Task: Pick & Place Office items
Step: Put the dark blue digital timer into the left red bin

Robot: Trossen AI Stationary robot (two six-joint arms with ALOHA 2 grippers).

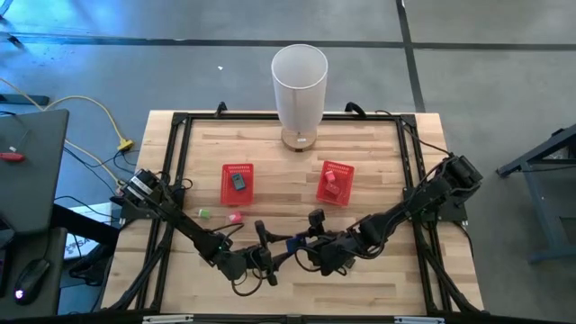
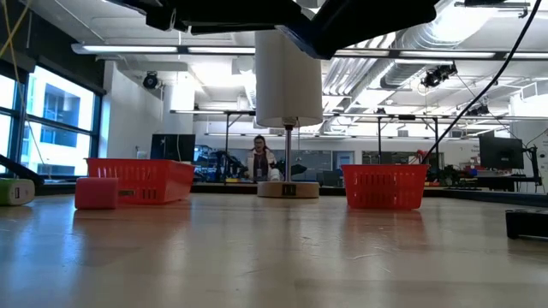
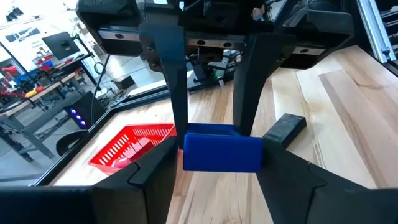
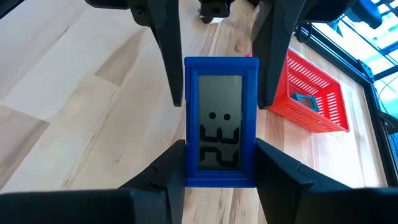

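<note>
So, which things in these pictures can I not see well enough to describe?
- The blue clock between the two grippers: in the high view the arms cover it, so which jaws hold it is not clear.
- The thing in the left basket: too small in the high view to name.
- The dark block near the clock: partly hidden by a finger in the left wrist view.
- The green piece: cut by the low view's edge.

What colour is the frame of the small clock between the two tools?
Blue frame around a grey display on the clock; clearest in the right wrist view.
</note>
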